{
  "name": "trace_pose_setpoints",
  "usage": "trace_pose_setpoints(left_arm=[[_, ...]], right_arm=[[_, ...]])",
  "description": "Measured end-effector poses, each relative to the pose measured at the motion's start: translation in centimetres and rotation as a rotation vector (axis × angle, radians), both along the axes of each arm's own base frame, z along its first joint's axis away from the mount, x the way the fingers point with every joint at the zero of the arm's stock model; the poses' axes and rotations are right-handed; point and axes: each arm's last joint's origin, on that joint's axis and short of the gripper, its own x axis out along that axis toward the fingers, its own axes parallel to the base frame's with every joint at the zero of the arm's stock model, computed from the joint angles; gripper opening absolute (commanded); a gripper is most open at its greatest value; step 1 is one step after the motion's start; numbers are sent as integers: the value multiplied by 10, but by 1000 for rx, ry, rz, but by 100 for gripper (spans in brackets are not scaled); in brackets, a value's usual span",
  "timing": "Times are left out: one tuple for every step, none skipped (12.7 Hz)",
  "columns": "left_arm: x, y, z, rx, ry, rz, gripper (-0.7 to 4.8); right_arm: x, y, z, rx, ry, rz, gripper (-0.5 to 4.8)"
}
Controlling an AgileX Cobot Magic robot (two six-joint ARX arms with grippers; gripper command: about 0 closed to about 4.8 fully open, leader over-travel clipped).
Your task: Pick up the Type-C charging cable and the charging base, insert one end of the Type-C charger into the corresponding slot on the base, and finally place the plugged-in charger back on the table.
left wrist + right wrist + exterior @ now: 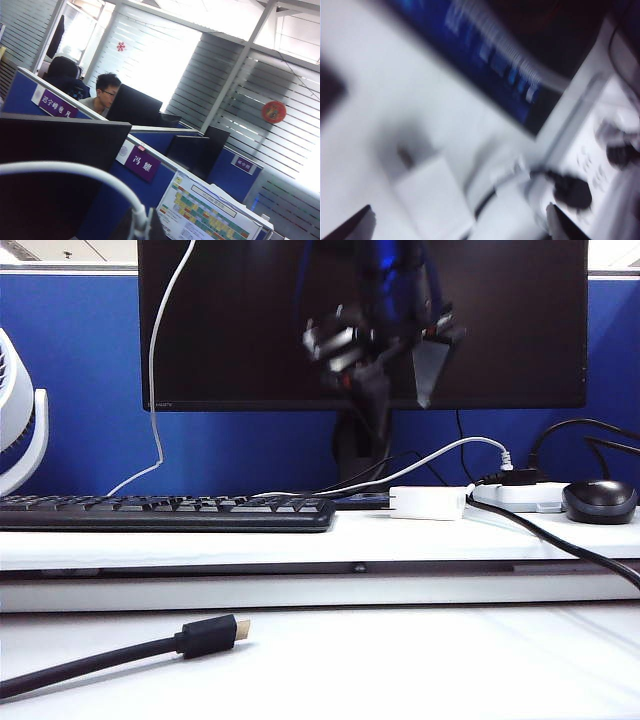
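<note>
The thin white Type-C charging cable [152, 360] hangs from above the exterior view down in front of the monitor to behind the keyboard. My left gripper [145, 229] is shut on this cable [100, 175] and is out of the exterior view. The charging base [428, 502], a small white block, lies on the raised shelf of the table [400, 660]. My right gripper [385, 352] is a blur in front of the monitor, above the base. In the right wrist view it [457, 227] stands open over the base [432, 200], with nothing between its fingers.
A black keyboard [165, 512] lies on the shelf at the left. Just right of the base are a white power strip [520, 496] with plugs and a black mouse [598, 502]. A thick black gold-tipped cable [205, 636] lies on the lower table. A white fan [20, 420] stands far left.
</note>
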Motion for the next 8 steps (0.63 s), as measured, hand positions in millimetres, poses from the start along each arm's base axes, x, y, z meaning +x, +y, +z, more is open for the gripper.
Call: trace_pose_setpoints(left_arm=[[0,0,0,1,0,-3,-6],[0,0,0,1,0,-2,-6],[0,0,0,1,0,-2,-6],[0,0,0,0,1,-4,-6],[0,0,0,0,2,-6,-6],[0,0,0,0,1,-5,-6],[0,0,0,0,2,-5,-6],[0,0,0,0,2,-6,-6]], right_arm=[[9,-10,2,60,38,21,479],[11,-17,-8,52,137,69,479],[28,-27,-42,76,295,74,479],[35,-29,-56,59,327,64,459],[38,-26,-66,46,353,64,174],[39,-25,-69,58,365,71,14],[38,-23,-70,95,403,101,-3],[33,-24,-64,182,522,136,-3]])
